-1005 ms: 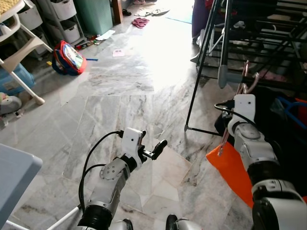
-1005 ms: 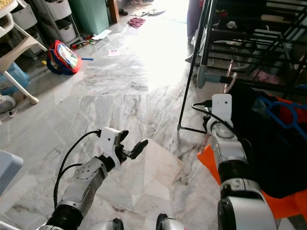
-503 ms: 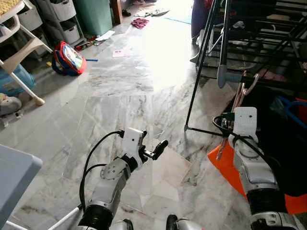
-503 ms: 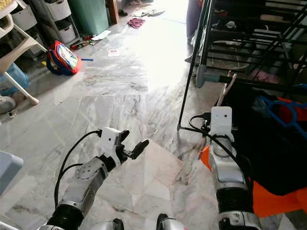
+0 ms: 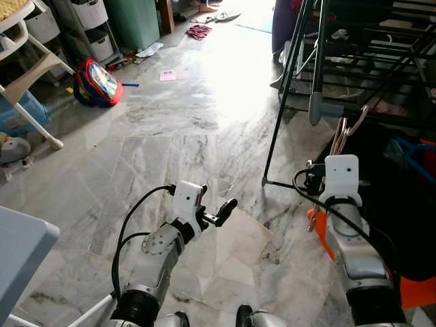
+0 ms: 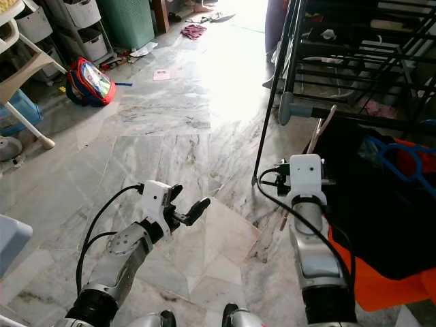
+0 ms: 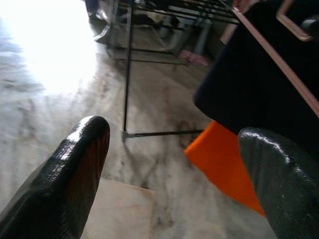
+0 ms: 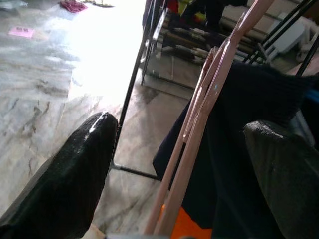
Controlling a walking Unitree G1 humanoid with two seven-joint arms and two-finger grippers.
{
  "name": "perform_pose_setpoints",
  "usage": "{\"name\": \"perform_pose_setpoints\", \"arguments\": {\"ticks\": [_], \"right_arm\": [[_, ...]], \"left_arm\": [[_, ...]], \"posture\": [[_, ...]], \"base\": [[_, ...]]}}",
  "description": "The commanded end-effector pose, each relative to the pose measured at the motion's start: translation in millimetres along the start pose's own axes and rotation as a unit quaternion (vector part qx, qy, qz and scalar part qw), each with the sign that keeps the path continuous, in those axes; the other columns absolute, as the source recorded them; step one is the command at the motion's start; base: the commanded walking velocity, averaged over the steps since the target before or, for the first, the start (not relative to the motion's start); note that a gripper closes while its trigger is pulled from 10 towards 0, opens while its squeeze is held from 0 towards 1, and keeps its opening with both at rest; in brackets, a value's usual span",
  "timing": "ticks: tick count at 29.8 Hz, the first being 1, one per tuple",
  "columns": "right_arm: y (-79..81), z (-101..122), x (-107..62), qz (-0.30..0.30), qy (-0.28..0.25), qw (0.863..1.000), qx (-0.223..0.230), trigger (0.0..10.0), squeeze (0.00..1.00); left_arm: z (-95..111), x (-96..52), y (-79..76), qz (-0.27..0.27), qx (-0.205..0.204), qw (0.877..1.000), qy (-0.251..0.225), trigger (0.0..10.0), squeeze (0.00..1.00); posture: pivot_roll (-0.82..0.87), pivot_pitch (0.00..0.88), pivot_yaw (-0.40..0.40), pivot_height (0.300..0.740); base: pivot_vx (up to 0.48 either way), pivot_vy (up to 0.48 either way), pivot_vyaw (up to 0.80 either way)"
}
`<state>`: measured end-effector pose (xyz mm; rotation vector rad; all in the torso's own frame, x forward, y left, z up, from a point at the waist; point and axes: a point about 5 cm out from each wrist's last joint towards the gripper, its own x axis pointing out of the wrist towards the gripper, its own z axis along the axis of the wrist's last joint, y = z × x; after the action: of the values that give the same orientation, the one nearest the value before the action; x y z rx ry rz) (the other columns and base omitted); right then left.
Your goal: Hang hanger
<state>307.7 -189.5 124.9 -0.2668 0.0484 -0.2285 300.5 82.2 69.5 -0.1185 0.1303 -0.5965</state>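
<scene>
Right gripper (image 8: 174, 164) raised beside black drying rack (image 5: 354, 41); jaws spread wide, nothing clamped. Pink hangers (image 8: 209, 109) seen between the two black fingers (image 8: 75, 174), leaning against dark garment (image 8: 239, 129); contact with fingers cannot be told. Hanger tops (image 5: 344, 129) seen just above right wrist camera housing. Orange cloth (image 5: 412, 289) spread on marble floor (image 5: 177, 136) under garment. Left gripper (image 5: 219, 212) held low over floor, jaws parted, empty.
</scene>
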Motion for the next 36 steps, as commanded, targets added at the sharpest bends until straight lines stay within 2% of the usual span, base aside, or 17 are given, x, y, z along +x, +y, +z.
{"name": "perform_pose_setpoints", "arguments": {"ticks": [1,3,4,11,12,13,23,29,31,33,36], "right_arm": [[-0.9,3,-8.4,-0.004,-0.019,1.0,0.001,10.0,1.0],[-0.8,4,-13.3,0.0,-0.03,1.0,0.001,10.0,1.0],[-1.0,6,-19.7,0.004,-0.053,0.999,0.001,10.0,1.0],[0.2,20,-32.4,0.018,-0.116,0.993,-0.006,10.0,1.0],[2.0,22,-34.3,0.025,-0.12,0.992,-0.002,10.0,0.62],[2.0,22,-34.9,0.026,-0.121,0.992,-0.001,10.0,0.0],[13.5,18,-43.1,0.068,-0.098,0.992,0.029,10.0,0.0],[23.3,20,-41.3,0.096,-0.1,0.99,0.011,10.0,0.0],[24.0,21,-40.7,0.1,-0.102,0.99,0.01,10.0,0.0],[17.6,27,-37.6,0.106,-0.106,0.988,0.027,10.0,0.0],[18.8,24,-37.1,0.121,-0.115,0.986,0.013,10.0,0.0]], "left_arm": [[5,-2.6,7.4,0.031,0.029,0.999,-0.012,10.0,0.0],[6,-4.2,10.2,0.044,0.037,0.998,-0.021,10.0,0.0],[9,-6.8,13.9,0.061,0.038,0.997,-0.034,10.0,0.0],[19,-12.8,21.5,0.104,0.064,0.991,-0.054,10.0,0.0],[22,-14.6,22.7,0.115,0.07,0.989,-0.06,10.0,0.0],[22,-14.8,23.0,0.121,0.072,0.988,-0.062,10.0,0.0],[29,-16.1,20.6,0.142,0.082,0.985,-0.059,10.0,0.0],[34,-22.2,36.7,0.169,0.113,0.977,-0.058,10.0,0.0],[35,-22.8,38.8,0.173,0.114,0.977,-0.057,10.0,0.0],[40,-27.4,45.9,0.2,0.119,0.971,-0.056,10.0,0.0],[40,-32.5,46.0,0.207,0.119,0.969,-0.061,10.0,0.0]], "posture": [[-0.16,0.161,0.02,0.74],[-0.16,0.158,0.02,0.74],[-0.16,0.156,0.021,0.74],[-0.15,0.152,0.025,0.74],[-0.15,0.155,0.027,0.74],[-0.15,0.159,0.028,0.74],[-0.14,0.172,0.042,0.74],[-0.1,0.124,0.038,0.74],[-0.09,0.122,0.037,0.74],[-0.04,0.119,0.042,0.74],[-0.04,0.137,0.047,0.74]], "base": [[0.0,0.0,0.0],[0.0,0.0,0.0],[0.0,0.0,0.0],[0.0,0.0,0.0],[0.0,0.0,0.0],[0.0,0.0,0.0],[0.0,0.0,0.0],[0.0,0.0,0.0],[0.0,0.0,0.0],[0.0,0.0,0.0],[0.0,0.0,0.0]]}}
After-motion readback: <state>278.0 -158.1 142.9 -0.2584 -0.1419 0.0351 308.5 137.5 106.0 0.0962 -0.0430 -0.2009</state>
